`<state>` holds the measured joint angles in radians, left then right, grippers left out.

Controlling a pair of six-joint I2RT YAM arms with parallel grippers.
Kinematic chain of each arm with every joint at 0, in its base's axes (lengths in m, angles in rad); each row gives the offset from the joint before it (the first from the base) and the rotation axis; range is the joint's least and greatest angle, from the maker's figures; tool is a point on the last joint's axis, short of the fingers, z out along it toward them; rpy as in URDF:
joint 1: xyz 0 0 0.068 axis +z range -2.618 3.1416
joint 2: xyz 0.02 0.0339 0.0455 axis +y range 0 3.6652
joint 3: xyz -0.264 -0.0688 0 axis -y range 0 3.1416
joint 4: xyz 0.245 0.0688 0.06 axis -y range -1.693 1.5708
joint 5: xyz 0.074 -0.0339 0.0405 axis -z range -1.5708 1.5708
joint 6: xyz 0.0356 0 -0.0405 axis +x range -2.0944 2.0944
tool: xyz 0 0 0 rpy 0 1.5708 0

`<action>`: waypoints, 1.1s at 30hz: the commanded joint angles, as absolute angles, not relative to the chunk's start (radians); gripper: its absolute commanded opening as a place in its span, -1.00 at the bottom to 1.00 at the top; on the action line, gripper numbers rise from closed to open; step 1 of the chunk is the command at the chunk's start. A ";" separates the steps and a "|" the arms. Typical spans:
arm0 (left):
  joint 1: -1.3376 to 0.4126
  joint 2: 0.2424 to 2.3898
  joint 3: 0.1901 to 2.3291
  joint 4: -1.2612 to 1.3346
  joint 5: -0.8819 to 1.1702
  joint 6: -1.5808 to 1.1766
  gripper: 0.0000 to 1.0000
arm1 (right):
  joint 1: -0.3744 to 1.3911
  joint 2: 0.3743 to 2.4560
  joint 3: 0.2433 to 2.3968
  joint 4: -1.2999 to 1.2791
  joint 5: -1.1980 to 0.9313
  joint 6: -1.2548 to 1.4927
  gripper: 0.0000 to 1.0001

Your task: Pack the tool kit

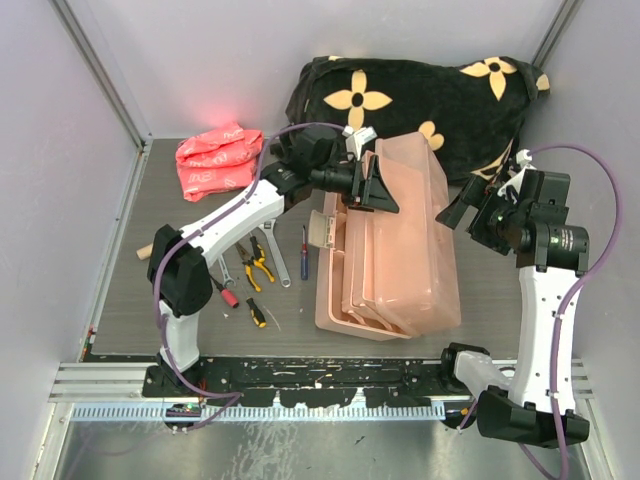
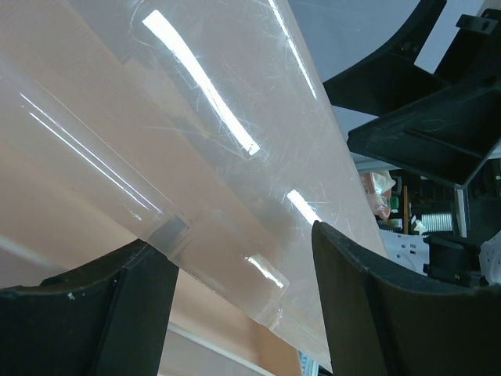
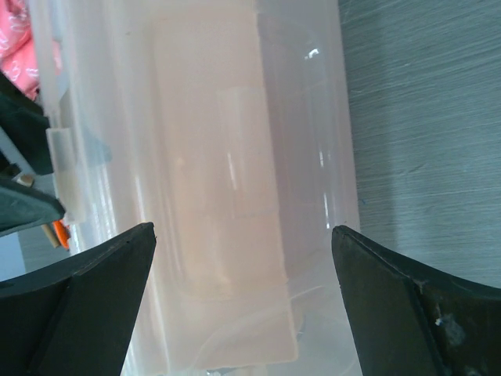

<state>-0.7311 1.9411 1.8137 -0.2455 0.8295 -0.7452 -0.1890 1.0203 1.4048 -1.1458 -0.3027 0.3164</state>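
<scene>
Left gripper sat astride the edge of the raised lid of the pink tool case, jaws wide. Whether it was clamping the lid could not be told. The case stood mid-surface. Right gripper was released, just beside the case's right wall. Pliers and screwdrivers lay left of the case.

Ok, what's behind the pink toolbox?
A heaped black blanket with yellow flowers. Its lower edge is hidden by the pink toolbox and left claw, so anything tucked there can't be seen.
</scene>
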 commanded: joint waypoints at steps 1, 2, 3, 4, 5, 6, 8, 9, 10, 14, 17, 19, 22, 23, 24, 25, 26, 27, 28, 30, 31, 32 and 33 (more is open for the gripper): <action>-0.742 1.924 1.858 -0.237 0.830 -0.730 0.36 | -0.185 0.983 1.441 -1.109 -0.400 0.315 0.99; -0.742 1.919 1.859 -0.235 0.831 -0.732 0.36 | -0.184 0.981 1.444 -1.103 -0.412 0.320 1.00; -0.742 1.917 1.860 -0.232 0.832 -0.736 0.36 | -0.184 0.982 1.446 -1.100 -0.421 0.322 0.99; -0.741 1.913 1.862 -0.229 0.834 -0.738 0.37 | -0.184 0.981 1.448 -1.097 -0.425 0.323 0.99; -0.742 1.909 1.863 -0.226 0.834 -0.741 0.37 | -0.185 0.981 1.450 -1.094 -0.428 0.324 0.99; -0.742 1.907 1.867 -0.224 0.836 -0.745 0.37 | -0.184 0.982 1.451 -1.093 -0.430 0.323 0.99; -0.742 1.903 1.875 -0.222 0.838 -0.748 0.37 | -0.186 0.984 1.450 -1.093 -0.433 0.324 0.99; -0.742 1.899 1.878 -0.222 0.840 -0.750 0.38 | -0.186 0.984 1.448 -1.090 -0.438 0.324 0.99; -0.742 1.896 1.882 -0.219 0.840 -0.752 0.38 | -0.185 0.984 1.447 -1.090 -0.439 0.324 1.00; -0.742 1.884 1.896 -0.208 0.849 -0.766 0.39 | -0.184 0.985 1.437 -1.089 -0.442 0.323 0.99; -0.742 1.873 1.908 -0.195 0.854 -0.777 0.40 | -0.185 0.983 1.429 -1.084 -0.443 0.322 0.99; -0.742 1.868 1.911 -0.184 0.858 -0.787 0.41 | -0.184 0.982 1.424 -1.082 -0.443 0.322 0.99; -0.745 1.861 1.910 -0.171 0.867 -0.798 0.43 | -0.185 0.982 1.419 -1.079 -0.444 0.322 1.00; -0.747 1.860 1.910 -0.168 0.871 -0.800 0.44 | -0.184 0.982 1.418 -1.079 -0.445 0.322 0.99; -0.749 1.859 1.909 -0.165 0.875 -0.803 0.45 | -0.185 0.983 1.418 -1.079 -0.444 0.322 0.99; -0.750 1.858 1.908 -0.157 0.879 -0.808 0.45 | -0.185 0.982 1.420 -1.078 -0.443 0.322 1.00; -0.750 1.858 1.908 -0.151 0.879 -0.812 0.45 | -0.184 0.983 1.420 -1.077 -0.443 0.322 0.99; -0.752 1.856 1.910 -0.147 0.880 -0.815 0.46 | -0.184 0.983 1.420 -1.078 -0.443 0.321 0.99; -0.753 1.857 1.912 -0.141 0.880 -0.818 0.46 | -0.185 0.983 1.423 -1.078 -0.443 0.320 0.99; -0.754 1.856 1.919 -0.131 0.882 -0.827 0.46 | -0.185 0.983 1.426 -1.077 -0.443 0.318 0.99; -0.755 1.855 1.923 -0.129 0.883 -0.828 0.46 | -0.185 0.982 1.427 -1.076 -0.442 0.317 0.99; -0.756 1.854 1.929 -0.129 0.884 -0.828 0.47 | -0.185 0.980 1.428 -1.075 -0.440 0.316 0.99; -0.756 1.852 1.931 -0.128 0.885 -0.829 0.47 | -0.184 0.978 1.429 -1.073 -0.432 0.316 0.99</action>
